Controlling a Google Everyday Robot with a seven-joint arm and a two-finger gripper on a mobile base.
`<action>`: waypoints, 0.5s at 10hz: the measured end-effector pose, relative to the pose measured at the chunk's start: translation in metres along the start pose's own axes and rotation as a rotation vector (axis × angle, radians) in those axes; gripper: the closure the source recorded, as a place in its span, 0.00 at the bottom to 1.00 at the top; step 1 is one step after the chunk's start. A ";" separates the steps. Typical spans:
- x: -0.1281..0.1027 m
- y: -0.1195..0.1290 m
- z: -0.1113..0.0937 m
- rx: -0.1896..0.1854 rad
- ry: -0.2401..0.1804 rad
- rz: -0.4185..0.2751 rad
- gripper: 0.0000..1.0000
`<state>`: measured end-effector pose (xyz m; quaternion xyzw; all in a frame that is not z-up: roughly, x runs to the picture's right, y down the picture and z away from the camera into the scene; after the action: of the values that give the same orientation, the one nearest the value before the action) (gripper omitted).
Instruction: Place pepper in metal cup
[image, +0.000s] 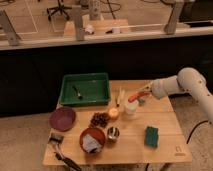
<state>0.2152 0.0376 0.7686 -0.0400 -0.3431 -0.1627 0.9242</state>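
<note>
One slim red-orange pepper (133, 96) is seen clamped in the gripper (138, 96), whose fingers are closed on it, over the right half of the wooden table (165, 120). Its long axis is held close to level — the free end is turned left and slightly down, the other is hidden at the fingers. It is held just above the white cup (130, 108); whether the two touch cannot be told. The white arm (175, 85) is brought in from the right edge, bent at a rounded joint, its forearm stretched leftward and a little downward. The metal cup (113, 133) is stood nearer the front edge — well apart from the pepper, just beside the red-brown bowl (92, 139). Left of the white cup a small orange fruit (113, 113) and a dark grape bunch (99, 119) are laid.
</note>
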 end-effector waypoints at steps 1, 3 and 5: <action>-0.014 0.014 -0.007 0.018 0.005 -0.061 0.87; -0.038 0.039 -0.019 0.039 0.003 -0.145 0.87; -0.063 0.059 -0.026 0.016 -0.010 -0.217 0.87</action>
<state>0.2061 0.1059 0.7104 0.0039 -0.3514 -0.2588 0.8997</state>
